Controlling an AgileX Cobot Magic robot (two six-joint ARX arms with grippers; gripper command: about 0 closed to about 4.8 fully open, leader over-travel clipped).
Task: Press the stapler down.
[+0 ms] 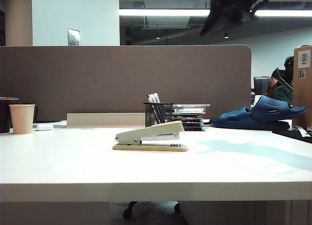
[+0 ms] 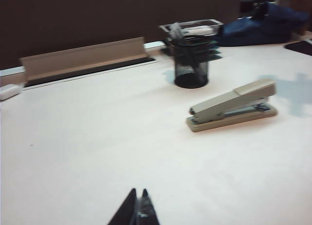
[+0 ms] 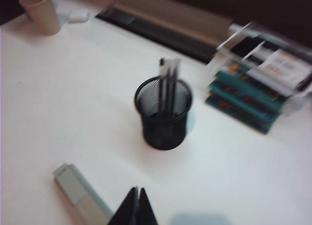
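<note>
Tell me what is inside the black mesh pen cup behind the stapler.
The black mesh pen cup holds a few upright pens rising above its rim. Their lower ends and the cup's bottom are hidden by the mesh. Both grippers, left and right, are shut.

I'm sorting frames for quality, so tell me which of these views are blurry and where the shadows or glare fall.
Exterior view: sharp stapler, but the arm overhead is smeared; ceiling lights glare; soft shadow on the table. Left wrist view: mild softness; left gripper shut, above the table. Right wrist view: heavy motion blur, worst on the book stack; right gripper shut, high above the table.
</note>
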